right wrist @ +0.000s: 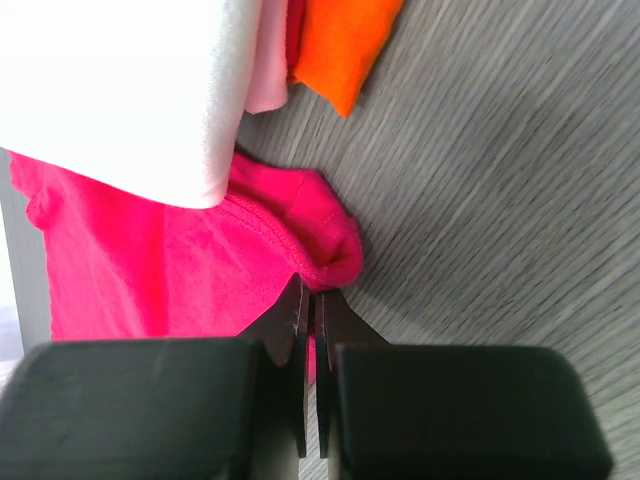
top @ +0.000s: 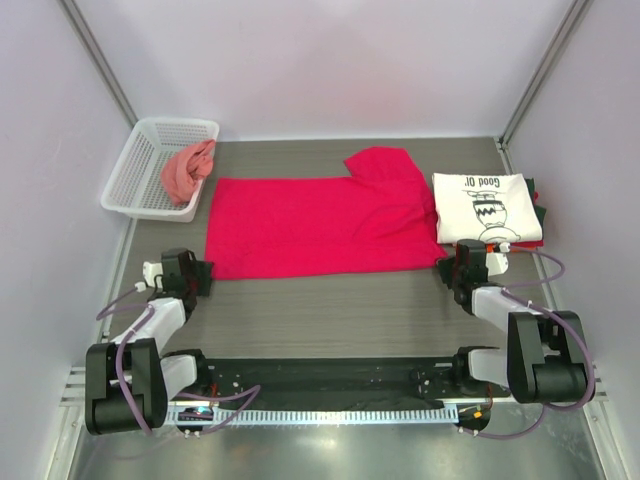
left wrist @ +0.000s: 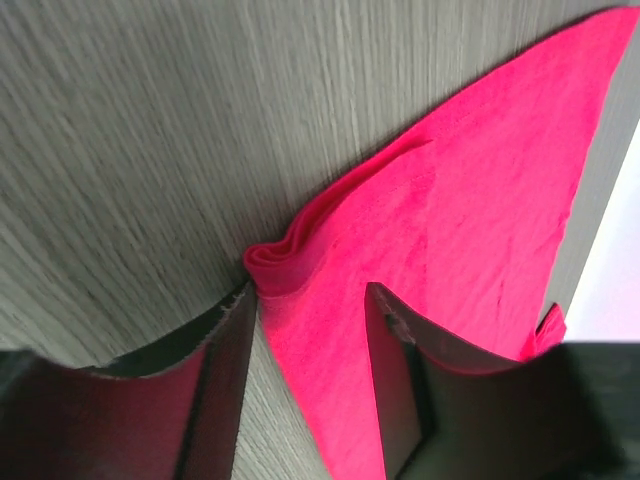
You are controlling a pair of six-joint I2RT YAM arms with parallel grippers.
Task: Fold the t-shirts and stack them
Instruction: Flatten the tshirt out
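The crimson t-shirt lies spread flat across the middle of the table, one sleeve pointing back. My left gripper is at its near left corner. In the left wrist view this gripper is open, with the bunched corner of the crimson shirt between the fingers. My right gripper is at the near right corner. In the right wrist view it is shut on the hem of the crimson shirt. The folded white printed t-shirt tops a stack at the right.
A white basket at the back left holds a crumpled salmon-orange shirt. Under the white shirt lie pink and orange layers; a dark one shows at the stack's edge. Enclosure walls stand on three sides.
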